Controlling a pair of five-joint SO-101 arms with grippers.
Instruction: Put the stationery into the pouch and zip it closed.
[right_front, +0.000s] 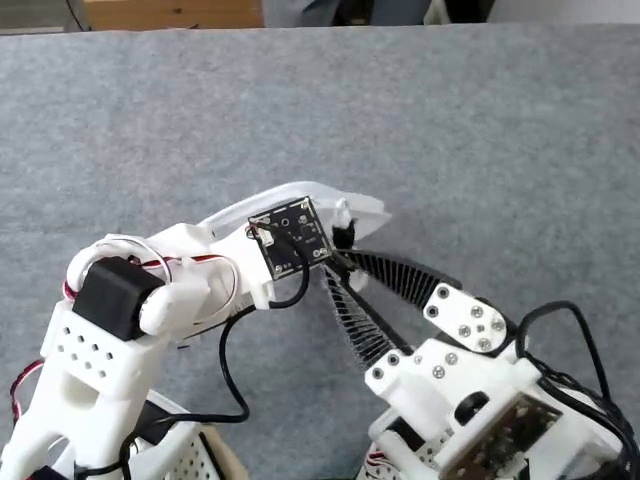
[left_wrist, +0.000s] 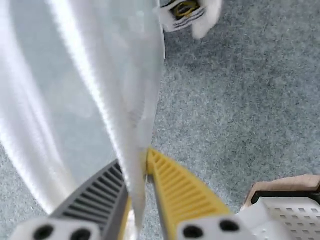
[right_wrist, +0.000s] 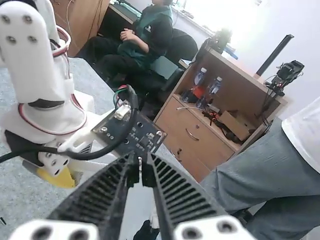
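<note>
The translucent pouch (right_front: 300, 200) hangs a little above the grey mat, and its edge runs down between my left gripper's (left_wrist: 145, 161) grey and yellow fingers, which are shut on it. In the left wrist view the pouch (left_wrist: 100, 100) is a pale, glossy sheet, and a small white item with a yellow and black label (left_wrist: 187, 12) lies at its far end. My right gripper (right_front: 338, 262) meets the pouch's end with its black ribbed fingers pressed together; in its own view the right gripper (right_wrist: 139, 167) pinches a small tab, apparently the zipper pull.
Grey felt (right_front: 480, 120) covers the whole table, with a wooden strip (right_front: 170, 12) beyond the far edge. Both arm bases stand at the near edge, and the right gripper sits close beside the left gripper.
</note>
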